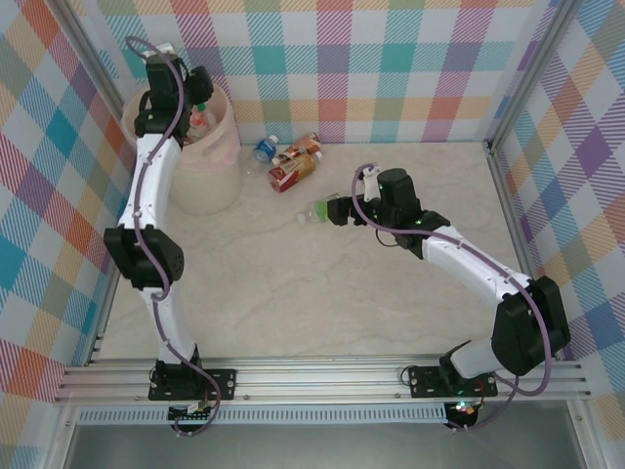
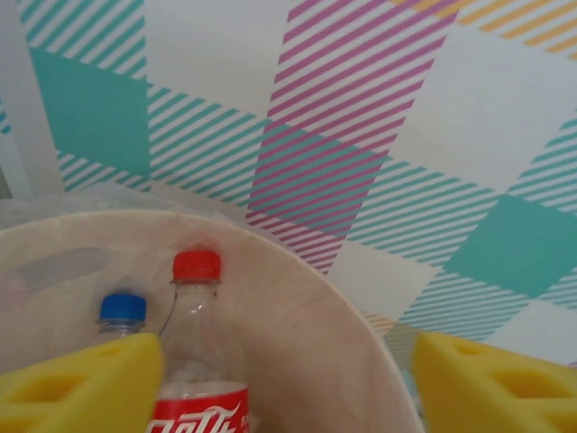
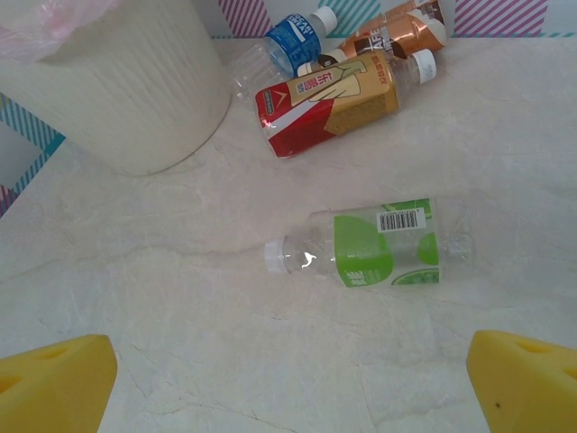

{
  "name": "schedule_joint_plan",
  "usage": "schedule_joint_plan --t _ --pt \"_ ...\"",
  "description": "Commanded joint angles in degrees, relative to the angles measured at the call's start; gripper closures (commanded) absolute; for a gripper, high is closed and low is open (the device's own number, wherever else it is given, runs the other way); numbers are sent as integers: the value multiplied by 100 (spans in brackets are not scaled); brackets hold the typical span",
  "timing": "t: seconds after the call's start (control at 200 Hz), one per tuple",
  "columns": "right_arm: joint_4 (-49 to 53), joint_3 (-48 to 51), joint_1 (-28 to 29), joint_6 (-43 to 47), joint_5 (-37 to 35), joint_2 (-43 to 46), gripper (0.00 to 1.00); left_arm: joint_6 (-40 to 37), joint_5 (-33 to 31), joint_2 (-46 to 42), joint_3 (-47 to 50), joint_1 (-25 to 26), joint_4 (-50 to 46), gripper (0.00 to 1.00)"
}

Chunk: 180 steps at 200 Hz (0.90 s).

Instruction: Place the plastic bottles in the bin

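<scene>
**Top view.** L arm reaches over the bin [image 1: 210,186], with the left gripper [image 1: 198,98] above its mouth. The right gripper [image 1: 339,210] sits well to the R of the bin, at the green-label bottle [image 1: 317,211] lying on the table [image 1: 293,293].

**Left wrist.** Pads [image 2: 81,383] are spread wide and pinch nothing. A red-cap bottle [image 2: 196,361] stands inside the bin just beside the L pad, with a blue-cap bottle [image 2: 122,311] next to it. Judged: this drop is done. Lift straight up past the rim before you swing, so you don't snag the liner.

**Right wrist.** Fingers are fully apart and empty, hovering over the green-label bottle, which lies on its side, cap end toward the bin. A red-and-gold bottle [image 3: 329,104], a blue-label bottle [image 3: 293,36] and a brown-label bottle [image 3: 397,32] lie clustered nearer the bin.

**Rec.** The jaws look lined up along the bottle's length, so turn the wrist approx. a quarter turn. Descend square and close across the labelled mid-body, not the neck. It's round and light and prob. rolls.
</scene>
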<state>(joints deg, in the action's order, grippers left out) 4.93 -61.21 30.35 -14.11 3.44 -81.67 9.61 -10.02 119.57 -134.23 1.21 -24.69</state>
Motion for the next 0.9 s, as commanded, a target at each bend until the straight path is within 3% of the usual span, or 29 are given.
schedule_joint_plan --t 0.0,0.08,0.375,0.895 --pt "91 -67 -6 -2 -33 106 0 137 -4 721 -1423 -90 -954 15" --pt "130 -66 -9 -13 -46 112 0 283 151 1030 -2084 -101 -1204 13" --pt "226 -5 -9 17 -247 121 0 727 935 656 -2074 -112 -1489 0" --pt "224 -154 -5 -270 -379 -174 0 1131 2100 -98 -1216 -44 -1394 0"
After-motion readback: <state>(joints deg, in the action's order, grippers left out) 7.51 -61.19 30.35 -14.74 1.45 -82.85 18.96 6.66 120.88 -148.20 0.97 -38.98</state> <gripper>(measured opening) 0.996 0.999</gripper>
